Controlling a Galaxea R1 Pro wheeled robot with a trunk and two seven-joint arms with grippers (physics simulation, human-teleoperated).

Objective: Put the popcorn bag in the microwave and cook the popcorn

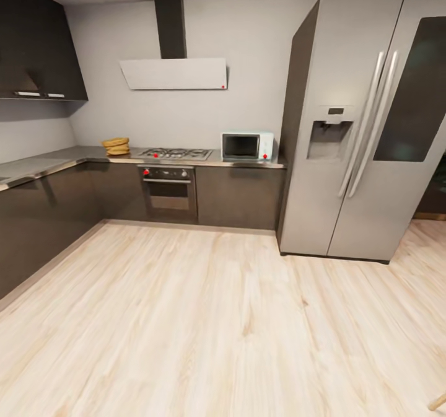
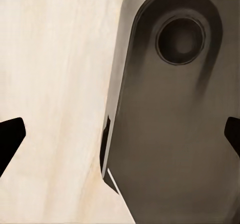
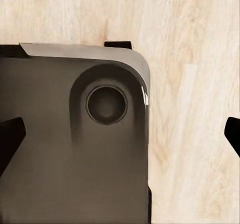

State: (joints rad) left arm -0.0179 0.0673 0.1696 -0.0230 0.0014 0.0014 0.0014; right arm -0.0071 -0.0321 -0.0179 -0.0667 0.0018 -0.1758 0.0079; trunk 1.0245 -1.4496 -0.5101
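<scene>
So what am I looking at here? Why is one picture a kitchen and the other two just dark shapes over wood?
A robot on wheels with two arms took all three pictures. The big one comes from a camera on its head, looking across the kitchen. Far off, a grey countertop carries a brown popcorn bag, a gas hob and a little white microwave, its door shut. A tall fridge stands beside it. The other two come from cameras on the robot's wrists, pointing down at the wooden floor and the robot's own grey base. The black tips at the edges belong to each arm's tool: left tool, right tool. Both are open, holding nothing.
</scene>
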